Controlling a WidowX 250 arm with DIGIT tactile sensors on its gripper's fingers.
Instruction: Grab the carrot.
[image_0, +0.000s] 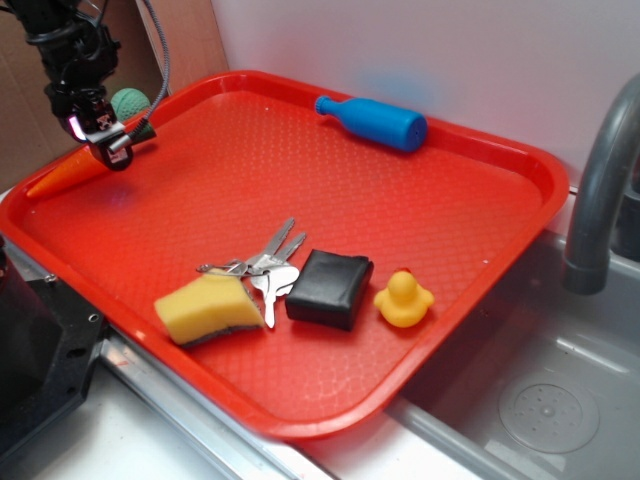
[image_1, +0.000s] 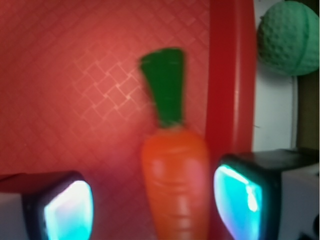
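1. Carrot (image_0: 62, 176) lies on the far-left corner of the red tray (image_0: 420, 350), along the rim, orange tip pointing left, dark green stem toward the right.
2. Gripper (image_0: 106, 150) sits right over the carrot's stem end. Wrist view: carrot (image_1: 176, 185) stands between the 2 fingers (image_1: 67, 210), jaws apart, a gap visible on each side, left gap wider, right pad just beside the orange body. Not clamped on anything.
3. Wrist view also shows the stem pointing away from the camera, the tray rim (image_1: 231, 75) just right of the carrot, running parallel to it.
4. Green ball (image_0: 130, 102) sits just outside the tray, behind the gripper; in the wrist view the ball (image_1: 289, 37) is beyond the rim, top right.
5. Yellow sponge (image_0: 205, 308) near the tray's front edge, dark layer underneath.
6. Keys (image_0: 265, 268) just right of the sponge, 1 end touching or overlapping it; cannot tell which.
7. Black wallet (image_0: 330, 288) beside the keys, flat on the tray.
8. Blue bottle (image_0: 372, 122) lies on its side near the tray's back rim, neck pointing left, well apart from the carrot.
9. Yellow rubber duck (image_0: 403, 298) just right of the wallet, upright.
10. Grey faucet (image_0: 600, 190) and sink (image_0: 545, 400) on the far right, outside the tray.
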